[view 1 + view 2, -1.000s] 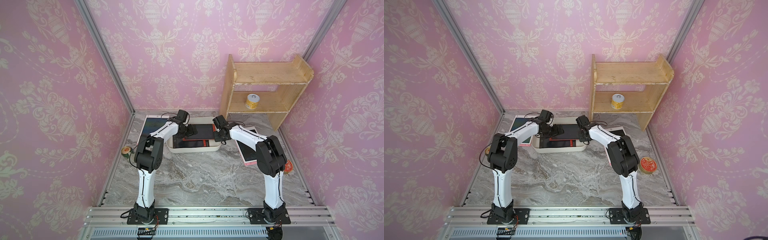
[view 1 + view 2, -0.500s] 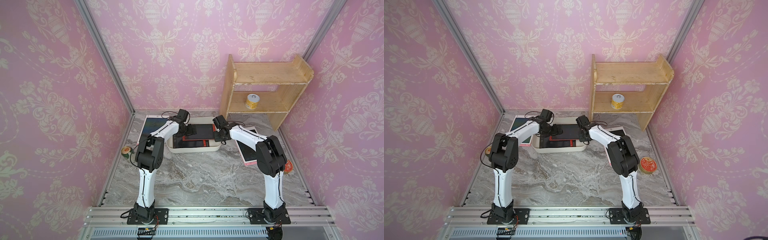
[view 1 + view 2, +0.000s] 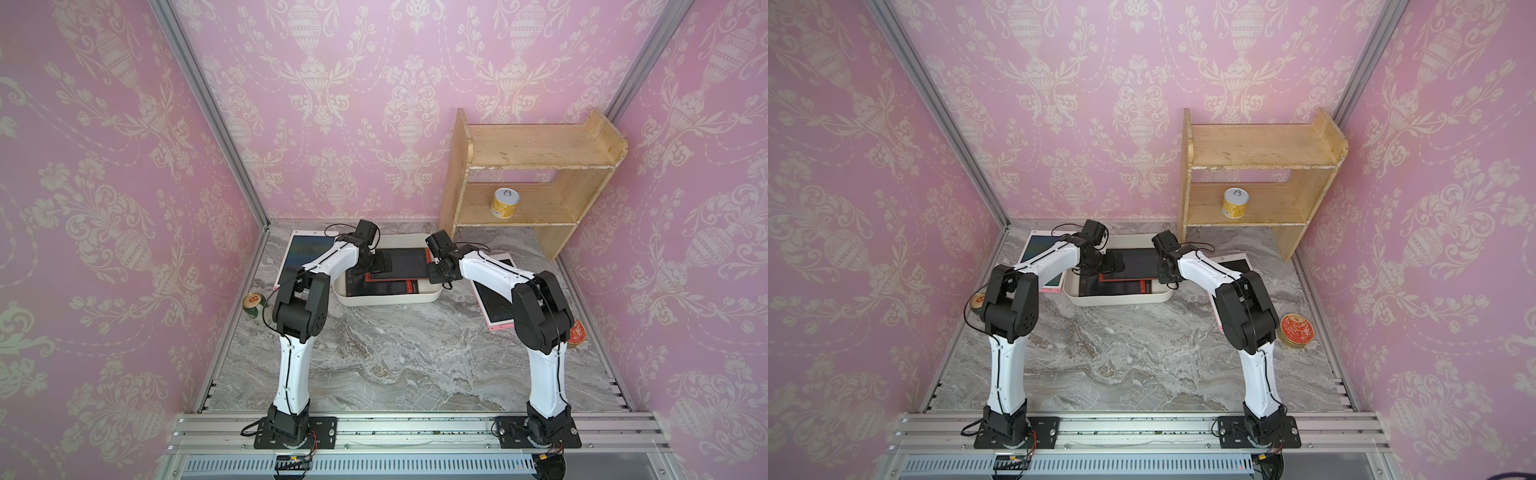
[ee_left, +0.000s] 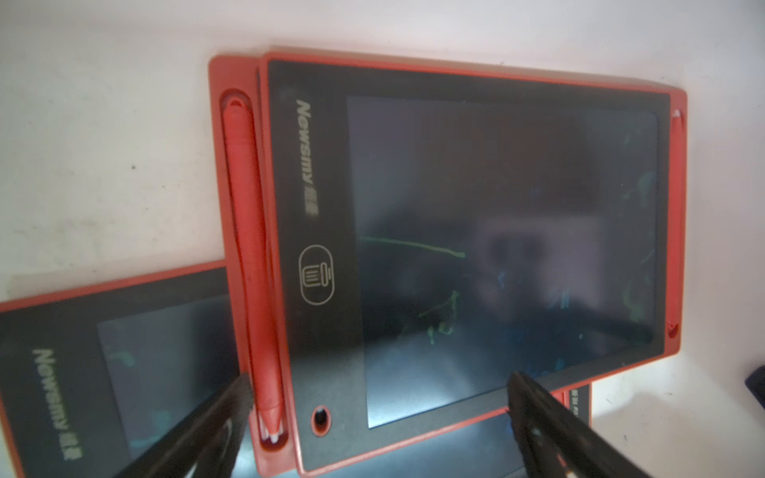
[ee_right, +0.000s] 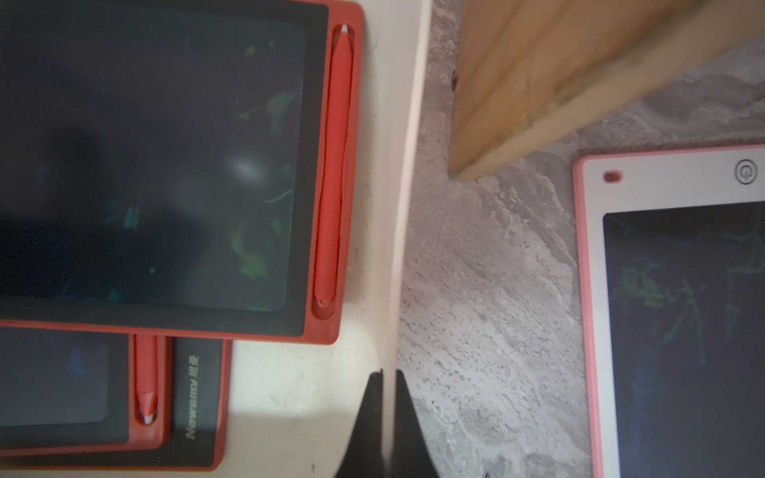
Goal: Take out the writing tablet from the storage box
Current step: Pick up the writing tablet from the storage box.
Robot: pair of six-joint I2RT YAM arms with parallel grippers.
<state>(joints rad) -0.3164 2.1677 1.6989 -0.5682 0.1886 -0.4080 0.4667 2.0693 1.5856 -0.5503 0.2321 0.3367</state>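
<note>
Left wrist view: left gripper [image 4: 378,383] spread wide over top writing tablet [image 4: 476,231] in storage box [image 4: 103,145]; right wrist view: right gripper [image 5: 387,374] pinches storage box rim. Step: pre-grasp. Next: lower, straddle tablet edge, close

Both top views: bright, even, diffuse light; sharp throughout; shadows faint and soft on the tabletop [image 3: 395,353] (darkest inside the shelf [image 3: 540,210]). Left wrist view: dimmer, soft focus; whitish glare on the writing tablet [image 4: 496,248] screen; left tool [image 4: 378,383] blurred. Right wrist view: shelf smeared; small glare spot on a dark screen; storage box [image 5: 298,393] floor washed pale.
</note>
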